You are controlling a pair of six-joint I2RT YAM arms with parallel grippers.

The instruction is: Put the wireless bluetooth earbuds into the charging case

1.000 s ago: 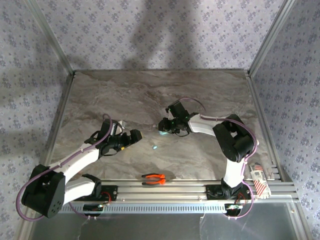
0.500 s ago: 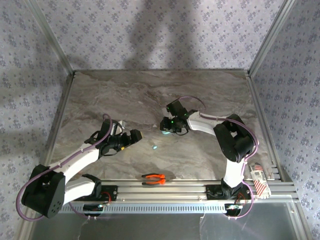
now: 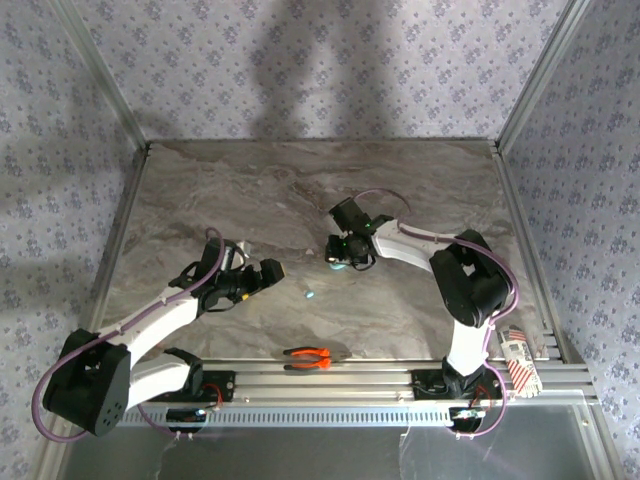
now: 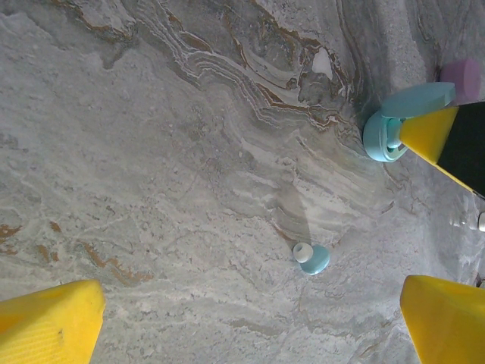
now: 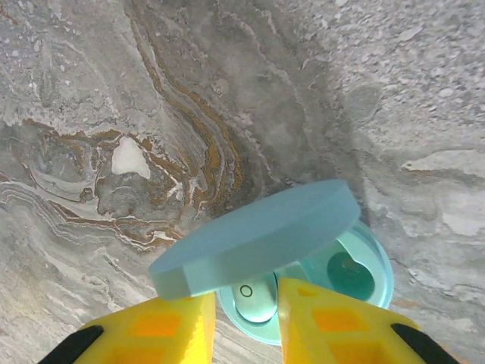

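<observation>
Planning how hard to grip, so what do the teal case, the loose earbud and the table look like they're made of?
Case: likely hard plastic, smooth matte lid, glossier inside. Earbud: teal plastic body, pale tip, maybe silicone. Table: marble-look, veined; stone or printed laminate, unclear.

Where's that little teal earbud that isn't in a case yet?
The loose teal earbud lies on the table just right of the left claw, on the near side of the open teal case.

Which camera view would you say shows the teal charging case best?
The right wrist view: the teal charging case is close up, lid raised, both wells visible. The left wrist view catches it at the right edge; the top external view gives a teal speck.
</observation>
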